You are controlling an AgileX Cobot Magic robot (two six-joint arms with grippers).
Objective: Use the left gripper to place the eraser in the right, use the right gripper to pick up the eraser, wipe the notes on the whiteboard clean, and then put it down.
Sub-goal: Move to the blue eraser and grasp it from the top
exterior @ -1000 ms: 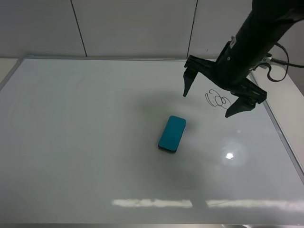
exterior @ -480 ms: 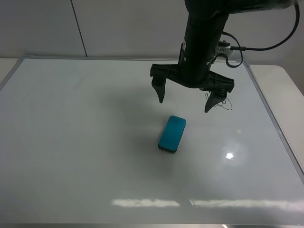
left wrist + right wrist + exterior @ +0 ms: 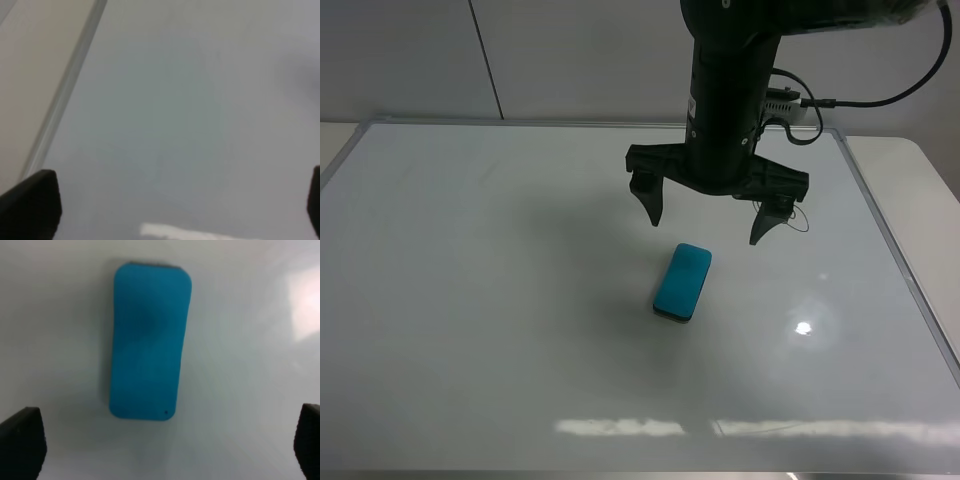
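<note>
Teal eraser (image 3: pixel 682 282) — fingers (image 3: pixel 651 203) spread, seemingly above.

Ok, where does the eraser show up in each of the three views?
Exterior high: eraser lies flat mid-whiteboard, just below the open right end effector in the picture.
Left wrist: not in it; only bare board and its frame.
Right wrist: eraser fills the centre.
Shared landmark: the whiteboard's glossy white surface.
</note>
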